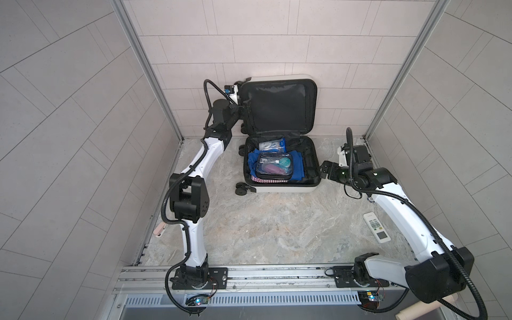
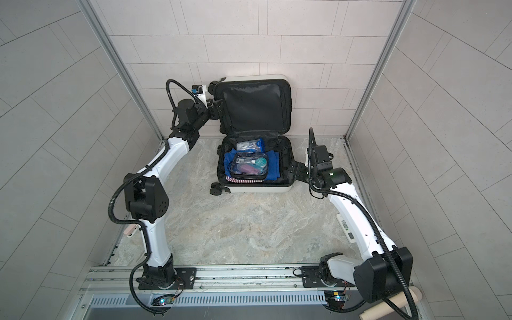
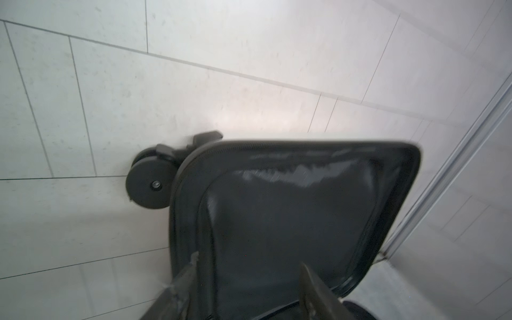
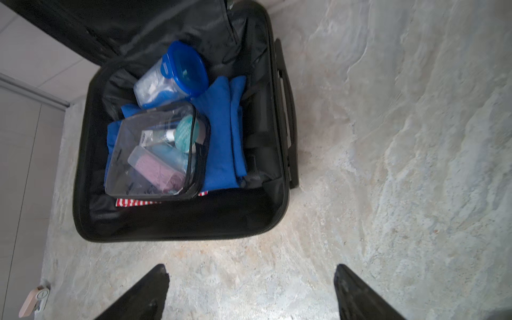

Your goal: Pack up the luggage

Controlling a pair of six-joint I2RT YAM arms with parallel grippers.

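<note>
Left wrist view: we see the left gripper (image 3: 249,259) with its two fingers spread apart, and the black lining of the raised lid (image 3: 291,216) fills the gap between them. One finger (image 3: 184,277) overlaps the lid's side rim, and we cannot tell whether it touches. Just past that rim a black wheel (image 3: 149,185) sits against the tiled wall (image 3: 194,83).

In the right wrist view the right gripper (image 4: 250,267) is spread wide with nothing between its fingers. It is held over the bare marble table (image 4: 388,138), just beside the luggage (image 4: 177,221).

In both top views the luggage lies open at the back of the table, base flat and lid standing against the wall. Inside the base we make out a clear pouch (image 4: 158,155) on top of folded blue cloth (image 4: 221,138). A blue-lidded container (image 4: 171,77) lies on the lid side of it, and a red-and-white striped cloth (image 4: 130,202) shows underneath. A white remote (image 1: 376,227) lies well apart, near the right arm.
</note>
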